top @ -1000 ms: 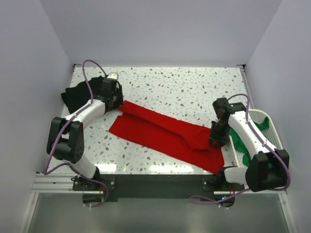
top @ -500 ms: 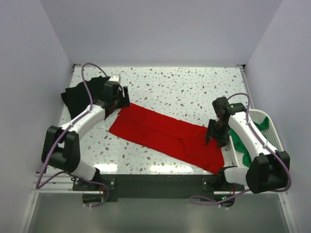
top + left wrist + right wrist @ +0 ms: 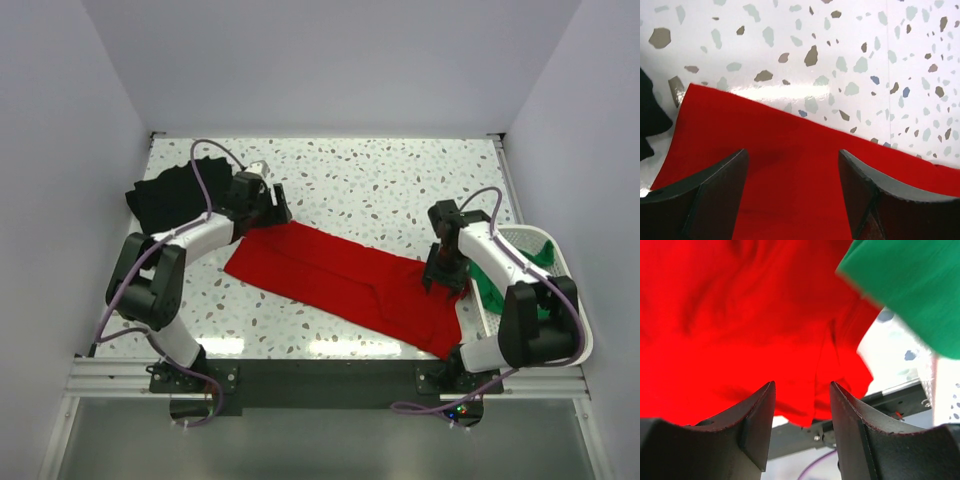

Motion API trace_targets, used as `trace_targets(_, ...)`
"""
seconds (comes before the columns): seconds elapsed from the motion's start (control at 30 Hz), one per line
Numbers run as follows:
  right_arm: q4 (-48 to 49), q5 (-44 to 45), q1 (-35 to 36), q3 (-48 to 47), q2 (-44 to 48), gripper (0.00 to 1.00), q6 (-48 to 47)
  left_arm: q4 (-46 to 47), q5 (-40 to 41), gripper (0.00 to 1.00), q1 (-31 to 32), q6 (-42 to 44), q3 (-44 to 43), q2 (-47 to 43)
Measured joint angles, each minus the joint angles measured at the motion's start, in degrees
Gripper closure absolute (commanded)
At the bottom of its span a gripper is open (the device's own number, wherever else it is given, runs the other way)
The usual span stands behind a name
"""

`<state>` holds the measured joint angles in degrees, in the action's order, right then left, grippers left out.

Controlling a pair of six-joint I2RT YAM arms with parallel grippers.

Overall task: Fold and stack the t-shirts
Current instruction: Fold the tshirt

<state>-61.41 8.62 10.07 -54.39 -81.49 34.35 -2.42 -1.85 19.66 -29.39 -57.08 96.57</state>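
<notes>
The red t-shirt lies as a long folded strip slanting across the table from upper left to lower right. My left gripper is open just above its upper left edge; in the left wrist view the red cloth lies flat between the fingers. My right gripper is open over the strip's right end; red cloth fills the right wrist view. The black t-shirt lies bunched at the far left. The green t-shirt hangs from the basket and shows in the right wrist view.
A white perforated basket stands at the right table edge beside my right arm. The speckled white tabletop stretches behind the red shirt. Grey walls close in on three sides. The black front rail runs along the near edge.
My left gripper has moved right along the red shirt's top edge, away from the black shirt. My right gripper has come down a little over the red cloth.
</notes>
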Motion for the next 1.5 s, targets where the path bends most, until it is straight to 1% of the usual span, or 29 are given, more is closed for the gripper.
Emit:
trace_targets(0.1,1.6,1.5,-1.1,0.0,-1.6,0.49,0.3,3.3,-0.7,0.23,0.0,-0.4,0.0,1.2)
trace_targets(0.27,4.0,2.9,-2.1,0.0,-4.8,0.49,0.5,5.7,-0.6,0.22,0.0,-0.7,1.5,3.8)
trace_targets(0.4,5.0,3.7,-2.2,-0.9,-7.5,0.49,0.5,7.3,-0.4,0.22,0.0,-0.7,5.3,3.9)
trace_targets(0.5,5.4,4.0,-2.5,-2.5,-9.2,0.49,0.2,9.3,-0.2,0.22,0.0,-1.1,6.4,3.7)
trace_targets(0.6,5.3,4.4,-3.3,-4.1,-9.2,0.49,-0.3,10.0,2.3,0.2,0.2,-1.5,7.7,2.9)
trace_targets(0.83,6.0,4.3,-6.4,-7.4,-9.4,0.53,-2.6,8.4,10.6,0.18,0.2,-3.0,15.2,-4.3)
trace_targets(1.0,7.6,3.9,-6.8,-9.7,-12.0,0.55,-4.9,7.2,12.6,0.18,0.2,-3.3,19.4,-8.7)
trace_targets(1.27,12.7,3.6,-6.8,-12.9,-17.3,0.56,-7.0,2.3,14.2,0.18,0.1,-4.4,20.3,-11.6)
trace_targets(1.37,14.1,2.6,-6.8,-13.8,-19.1,0.6,-7.5,-0.4,14.7,0.18,0.0,-4.5,20.9,-13.3)
trace_targets(1.5,15.5,0.7,-7.0,-14.4,-20.9,0.62,-7.8,-3.1,15.4,0.18,0.0,-4.6,21.1,-14.5)
